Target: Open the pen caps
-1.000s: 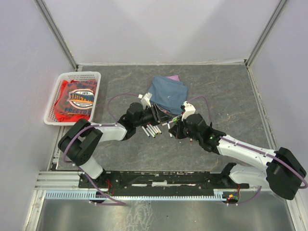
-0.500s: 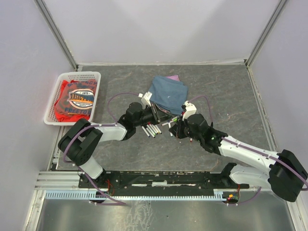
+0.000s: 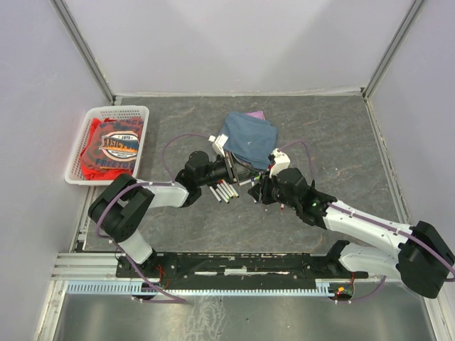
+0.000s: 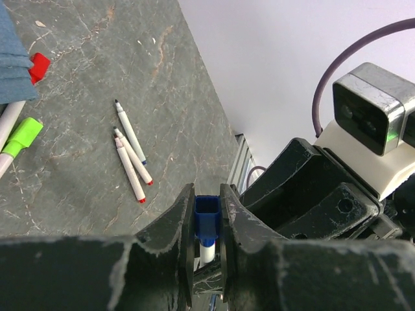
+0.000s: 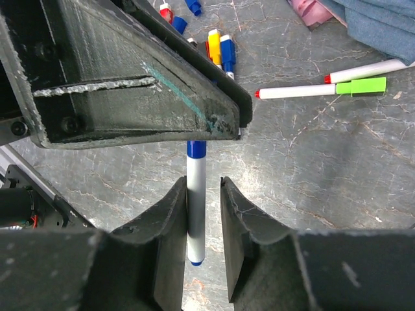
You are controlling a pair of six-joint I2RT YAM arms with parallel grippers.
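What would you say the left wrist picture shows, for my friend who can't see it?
The left gripper pinches the blue end of a white pen. Beyond it, three thin pens lie loose on the grey table, and the right arm's wrist camera looms at the right.

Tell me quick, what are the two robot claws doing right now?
Left gripper: closed, holding a pen by its blue end.
Right gripper: open, its jaws on either side of that same pen.

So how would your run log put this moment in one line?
left gripper shut on blue pen | right gripper open around its white barrel | loose pens on table
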